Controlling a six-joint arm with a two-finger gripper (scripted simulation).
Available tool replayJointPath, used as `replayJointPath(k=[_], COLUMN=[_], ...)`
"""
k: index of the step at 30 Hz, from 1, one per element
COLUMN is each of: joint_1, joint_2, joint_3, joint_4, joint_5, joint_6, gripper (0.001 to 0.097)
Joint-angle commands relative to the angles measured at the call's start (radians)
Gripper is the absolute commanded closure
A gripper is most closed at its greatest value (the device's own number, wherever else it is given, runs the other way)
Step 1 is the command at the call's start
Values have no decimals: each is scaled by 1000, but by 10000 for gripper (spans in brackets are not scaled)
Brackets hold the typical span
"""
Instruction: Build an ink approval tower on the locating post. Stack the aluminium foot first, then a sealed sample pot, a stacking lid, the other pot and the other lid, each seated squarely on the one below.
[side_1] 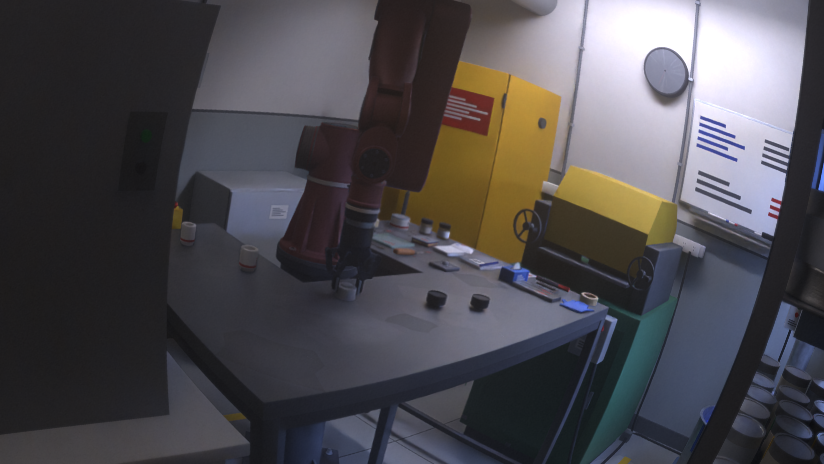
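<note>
On the dark grey bench, just in front of the arm's base, my gripper reaches straight down and its fingers are closed around the pale aluminium foot, which rests on the bench top. Two black stacking lids lie side by side to the right of it. Two white sample pots with red bands stand on the left part of the bench, one nearer the arm and one close to the far left corner. I cannot make out the locating post.
The red-brown arm base stands right behind the gripper. Small jars, cards and booklets clutter the bench's back right. A blue box, tape roll and yellow press lie right; a dark panel on the left.
</note>
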Motion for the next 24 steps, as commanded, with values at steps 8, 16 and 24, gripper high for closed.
replayJointPath(k=[8,16,24], joint_1=[0,0,0], joint_2=[0,-24,-81], joint_3=[0,12,45], joint_4=[0,36,126], joint_5=[0,0,0], joint_6=[0,0,0], gripper=[901,901,901])
